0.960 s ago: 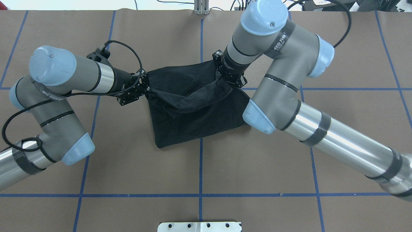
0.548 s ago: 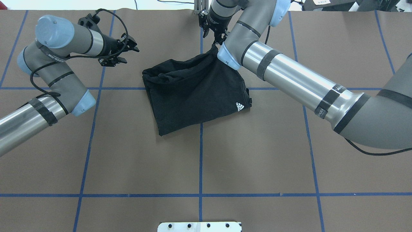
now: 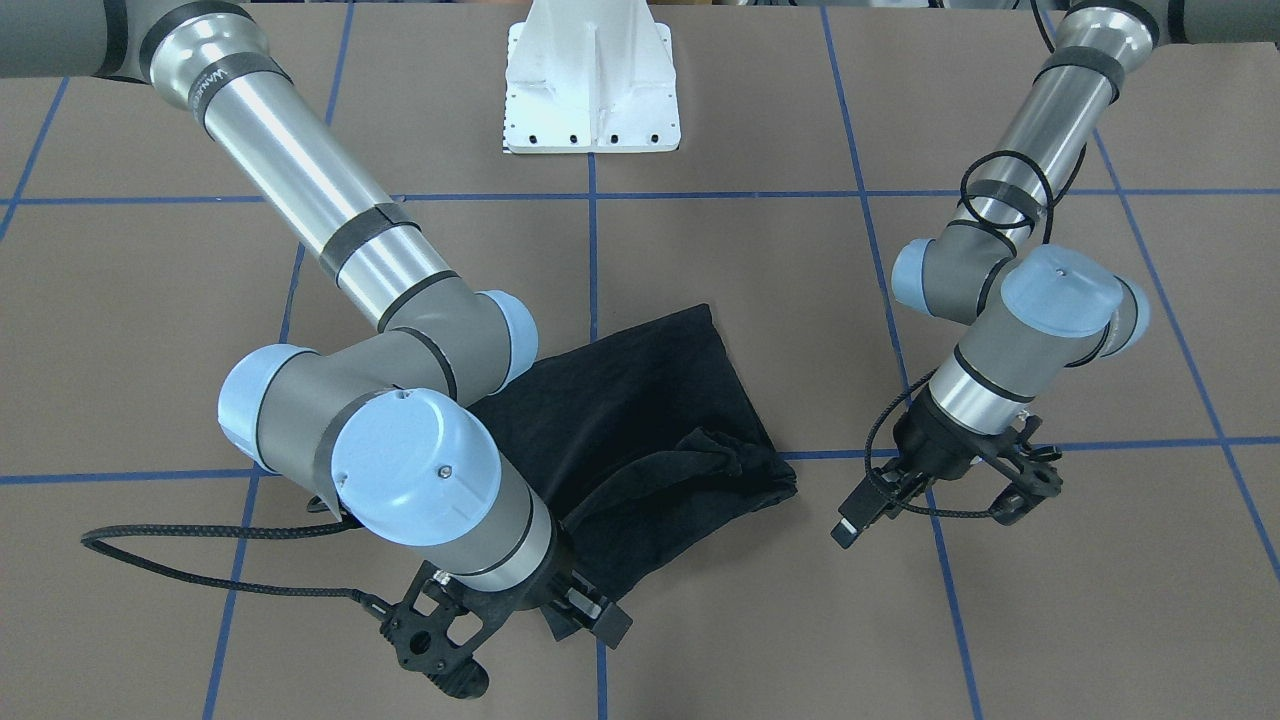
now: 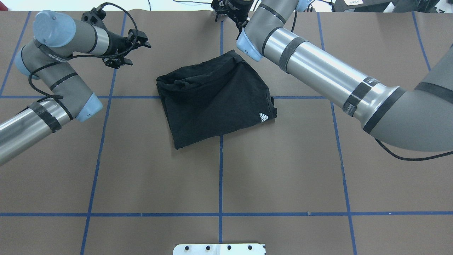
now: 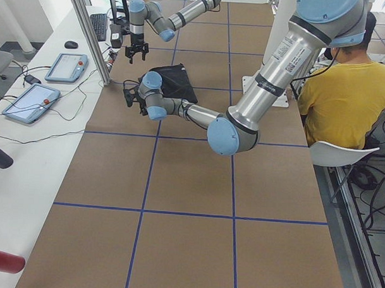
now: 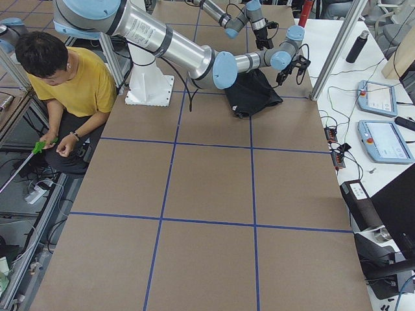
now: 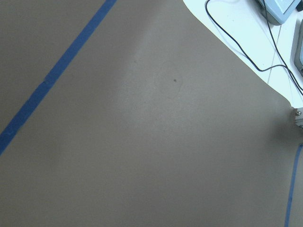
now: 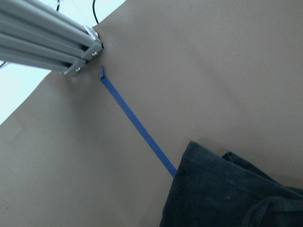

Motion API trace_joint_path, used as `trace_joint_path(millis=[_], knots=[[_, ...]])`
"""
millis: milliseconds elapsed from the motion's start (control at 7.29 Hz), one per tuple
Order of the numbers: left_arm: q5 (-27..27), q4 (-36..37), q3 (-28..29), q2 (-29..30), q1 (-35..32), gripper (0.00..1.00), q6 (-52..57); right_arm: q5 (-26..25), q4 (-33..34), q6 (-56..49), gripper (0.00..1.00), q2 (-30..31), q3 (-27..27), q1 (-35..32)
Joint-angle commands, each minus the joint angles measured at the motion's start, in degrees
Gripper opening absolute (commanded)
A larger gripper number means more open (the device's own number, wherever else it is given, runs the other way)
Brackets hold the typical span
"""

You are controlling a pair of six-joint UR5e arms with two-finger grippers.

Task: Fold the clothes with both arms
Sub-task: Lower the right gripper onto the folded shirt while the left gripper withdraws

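Fingers on the left gripper [image 4: 136, 51] stand parted with nothing between them, hanging over bare table [image 4: 300, 170] off the shirt's left. The right gripper [image 4: 230, 12] is up at the far edge. Its fingers also look parted and empty, though from overhead they are a dark tangle and I lean on the left side view for that. Neither wrist camera shows its own fingers. The shirt [image 4: 216, 102] lies on the table in the far half, folded to a skewed near-square across the centre tape line [image 4: 220, 177], and neither gripper touches it. From both grippers it lies back toward the robot. Its far corner points at the right gripper and its rolled edge [image 4: 177, 85] faces the left one. I see no strong long axis, and its sides run slanted to the tape grid. I judge the right gripper the nearer. Its wrist camera catches the shirt's corner at lower right, while the left one sees only table, tape and a cable [image 7: 236, 45] beyond the edge. Overhead shows a small white print [image 4: 263, 117] at the near right corner. From the front the right arm [image 3: 400, 420] covers that corner, but the rolled edge reads there as a raised ridge.
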State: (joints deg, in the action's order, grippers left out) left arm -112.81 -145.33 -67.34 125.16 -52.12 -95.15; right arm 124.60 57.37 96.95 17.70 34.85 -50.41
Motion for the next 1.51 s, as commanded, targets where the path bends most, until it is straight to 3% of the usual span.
trace_joint_path(millis=[0, 137, 274, 411, 685, 823, 1097, 1371], knots=[[-2.1, 0.4, -2.8, -0.6, -0.7, 1.0, 0.6, -1.6, 0.0, 3.6, 1.0, 3.7, 7.5, 4.1], [-3.4, 0.6, -3.7, -0.6, -1.7, 1.0, 2.1, -3.0, 0.3, 4.9, 0.95, 7.3, 14.0, 5.9], [-4.8, 0.7, -3.7, -0.7, -3.1, 1.0, 3.4, -4.9, 4.1, 6.1, 0.01, 13.2, 24.6, 8.8], [-6.1, 0.8, -3.7, -1.7, -4.8, 1.0, 5.9, -7.7, 5.3, 5.5, 0.0, 19.4, 33.0, 11.8], [-7.2, 0.8, -3.6, -2.3, -6.2, 1.0, 7.7, -12.9, 5.6, 5.1, 0.0, 20.6, 34.9, 16.5], [-7.1, 0.8, -3.5, -2.4, -6.2, 1.0, 7.7, -13.2, 5.6, 2.9, 0.0, 20.4, 35.1, 17.0], [-6.7, 0.7, -3.7, -3.4, -6.1, 1.0, 7.7, -14.5, 5.6, -4.5, 0.0, 18.2, 29.9, 15.7], [-6.5, 0.7, -4.0, -4.0, -6.1, 1.0, 7.6, -14.4, 5.5, -4.5, 0.0, 5.2, 13.3, 13.6]])
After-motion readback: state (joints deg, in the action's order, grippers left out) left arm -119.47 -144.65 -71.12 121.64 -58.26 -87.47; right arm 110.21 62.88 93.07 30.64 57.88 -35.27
